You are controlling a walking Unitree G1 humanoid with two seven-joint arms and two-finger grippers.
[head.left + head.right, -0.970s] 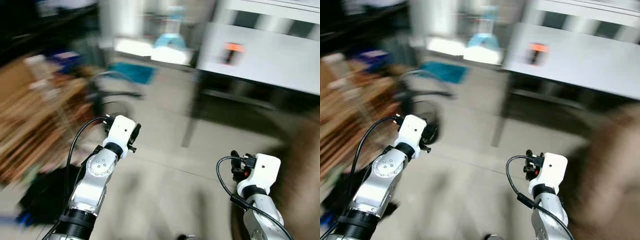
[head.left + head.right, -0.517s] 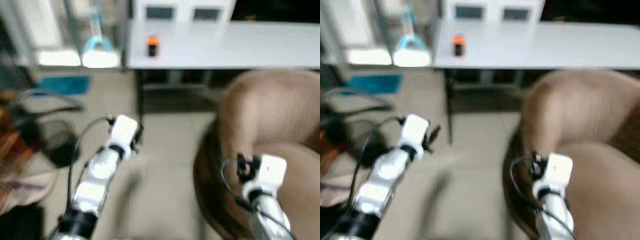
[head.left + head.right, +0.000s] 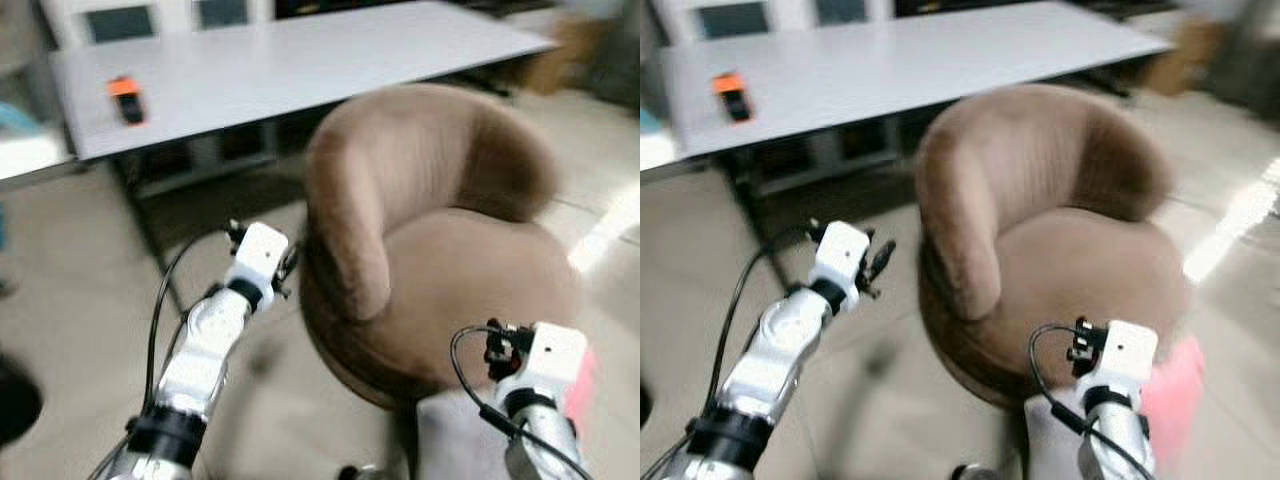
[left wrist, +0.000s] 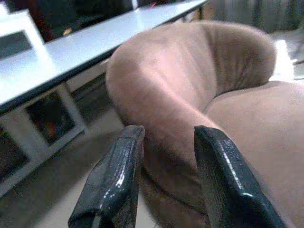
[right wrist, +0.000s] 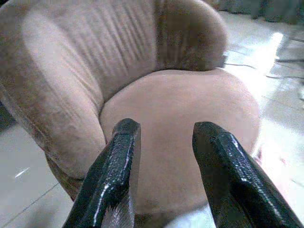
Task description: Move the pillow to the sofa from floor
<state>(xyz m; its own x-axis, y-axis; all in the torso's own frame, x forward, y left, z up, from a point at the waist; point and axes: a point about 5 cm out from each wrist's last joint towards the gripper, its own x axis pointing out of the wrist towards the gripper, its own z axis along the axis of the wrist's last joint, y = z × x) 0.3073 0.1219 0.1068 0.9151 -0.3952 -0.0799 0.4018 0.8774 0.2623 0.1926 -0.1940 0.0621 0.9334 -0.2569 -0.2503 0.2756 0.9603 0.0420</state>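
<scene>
The pillow — a pink, blurred patch — lies on the floor just beside the brown round sofa, by the right hand. Both hands are spread and hold nothing; the left hand points at the sofa's arm. Behind stands a white surface with an orange-black object. The camera has swung since earlier — the sofa now sits centred.
</scene>
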